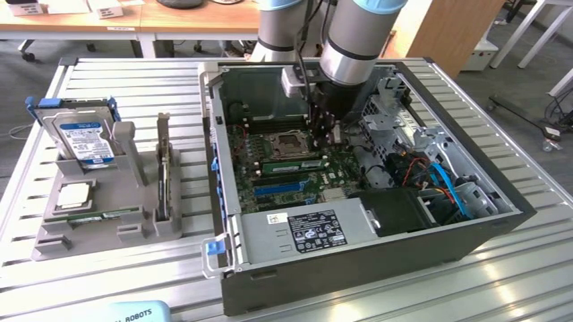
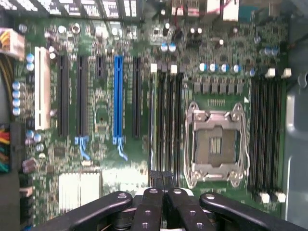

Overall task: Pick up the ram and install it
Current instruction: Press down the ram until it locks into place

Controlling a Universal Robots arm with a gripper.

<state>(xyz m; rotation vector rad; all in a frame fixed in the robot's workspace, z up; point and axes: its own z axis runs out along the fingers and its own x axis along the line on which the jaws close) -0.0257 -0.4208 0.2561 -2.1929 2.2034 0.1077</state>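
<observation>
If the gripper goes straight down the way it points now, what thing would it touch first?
Probably the motherboard inside the open computer case. The gripper points down at the memory slots beside the empty processor socket, with its fingers shut. How far above the slots it stands I cannot tell.

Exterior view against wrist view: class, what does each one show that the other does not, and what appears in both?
Exterior view alone: the grey holder on the slatted table, carrying a hard drive, a square silver processor chip and a spare ram stick, plus the computer case and robot arm.

Wrist view alone: the blue expansion slot seen from straight above, and the shut gripper close up.

Both: the green motherboard, its empty processor socket and the memory slots.
</observation>
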